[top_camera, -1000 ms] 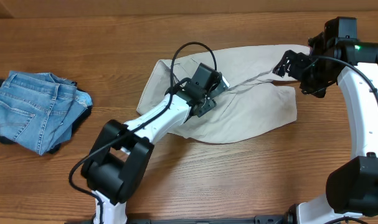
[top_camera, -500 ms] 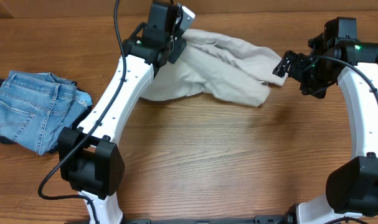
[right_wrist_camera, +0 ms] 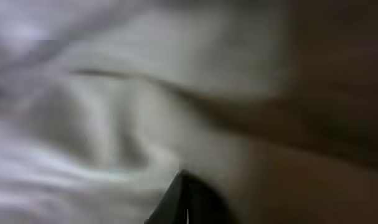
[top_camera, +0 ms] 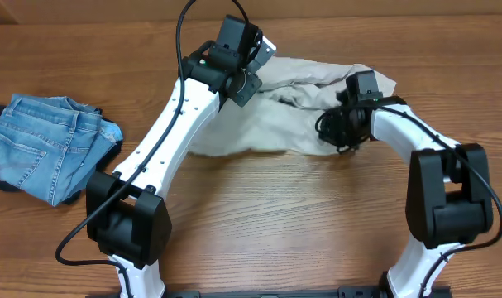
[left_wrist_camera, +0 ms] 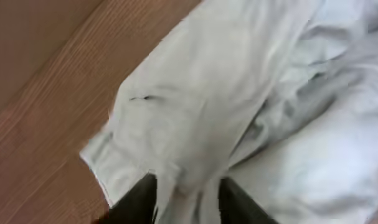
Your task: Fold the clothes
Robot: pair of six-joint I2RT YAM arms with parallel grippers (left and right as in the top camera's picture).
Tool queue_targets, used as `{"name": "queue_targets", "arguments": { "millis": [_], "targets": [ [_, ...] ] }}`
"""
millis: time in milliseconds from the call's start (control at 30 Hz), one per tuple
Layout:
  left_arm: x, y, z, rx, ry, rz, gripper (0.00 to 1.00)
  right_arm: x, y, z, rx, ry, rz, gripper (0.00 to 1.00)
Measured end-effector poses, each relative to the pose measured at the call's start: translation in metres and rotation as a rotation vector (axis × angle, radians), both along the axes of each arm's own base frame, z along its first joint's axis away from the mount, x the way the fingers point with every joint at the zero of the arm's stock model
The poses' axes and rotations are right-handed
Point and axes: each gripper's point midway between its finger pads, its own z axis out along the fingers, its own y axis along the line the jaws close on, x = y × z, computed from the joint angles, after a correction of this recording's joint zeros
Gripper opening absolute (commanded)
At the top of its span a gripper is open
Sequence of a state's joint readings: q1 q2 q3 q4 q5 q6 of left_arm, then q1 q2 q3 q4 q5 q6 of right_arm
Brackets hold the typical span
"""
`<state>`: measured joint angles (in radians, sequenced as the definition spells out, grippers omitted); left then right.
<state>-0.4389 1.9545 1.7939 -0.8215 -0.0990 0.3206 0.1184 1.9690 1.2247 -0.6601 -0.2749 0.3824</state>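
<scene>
Broadly, the wooden desk (top_camera: pixel 275 223) fills the overhead view, and the pale beige shorts (top_camera: pixel 292 108) lie bunched and creased at its far middle, reaching from the left arm (top_camera: pixel 172 132) across to the right arm (top_camera: pixel 416 136). Both white arms stretch away from their bases at the near edge, and they meet the cloth at opposite ends. The light-blue jeans (top_camera: pixel 44 153) sit in a loose heap at the desk's left side, well apart from the shorts but close beside the left arm. The left gripper (top_camera: pixel 246 83) is at the upper left end of the shorts; in the left wrist view its dark fingers (left_wrist_camera: pixel 134 200) stand apart with a fold of the stitched edge between them, and I cannot tell whether they press on it. The right gripper (top_camera: pixel 332 131) rests down on the right part of the shorts with its jaws together; its wrist view is blurred, showing only a dark tip against pale cloth, so whether any cloth is pinched cannot be made out.
</scene>
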Motion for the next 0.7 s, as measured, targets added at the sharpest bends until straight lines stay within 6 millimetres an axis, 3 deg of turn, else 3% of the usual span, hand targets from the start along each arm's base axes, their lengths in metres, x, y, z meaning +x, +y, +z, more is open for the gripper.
{"name": "queue_targets", "arguments": {
  "millis": [33, 100, 200, 267, 367, 467, 500, 567, 633, 700],
  "targets": [
    [-0.001, 0.000, -0.001, -0.001, 0.007, 0.001, 0.81, -0.006, -0.011, -0.003, -0.036, 0.035, -0.025, 0.04],
    [-0.004, 0.001, -0.002, 0.003, 0.018, 0.003, 0.85, -0.023, -0.030, -0.004, -0.110, 0.113, -0.052, 0.04],
    [-0.013, 0.002, -0.008, 0.008, 0.064, -0.008, 0.83, -0.052, -0.058, -0.003, -0.227, 0.232, -0.100, 0.04],
    [-0.025, 0.001, -0.014, 0.000, 0.120, -0.026, 0.69, -0.069, -0.082, -0.003, -0.336, 0.302, -0.152, 0.04],
    [-0.032, -0.009, -0.024, -0.003, 0.156, -0.085, 0.41, -0.068, -0.094, -0.003, -0.387, 0.293, -0.186, 0.04],
    [-0.022, -0.028, -0.066, 0.009, 0.194, -0.136, 0.37, -0.067, -0.096, -0.003, -0.398, 0.288, -0.192, 0.04],
    [-0.023, -0.031, -0.099, 0.032, 0.254, -0.142, 0.38, -0.067, -0.096, -0.003, -0.400, 0.288, -0.195, 0.04],
    [-0.026, -0.032, -0.129, 0.059, 0.306, -0.149, 0.16, -0.067, -0.096, -0.003, -0.400, 0.288, -0.194, 0.04],
    [-0.024, -0.033, -0.139, 0.083, 0.301, -0.154, 0.05, -0.067, -0.096, -0.003, -0.399, 0.288, -0.195, 0.04],
    [-0.018, -0.031, -0.139, 0.106, 0.273, -0.139, 0.08, -0.067, -0.096, -0.003, -0.399, 0.287, -0.194, 0.04]
  ]
}}
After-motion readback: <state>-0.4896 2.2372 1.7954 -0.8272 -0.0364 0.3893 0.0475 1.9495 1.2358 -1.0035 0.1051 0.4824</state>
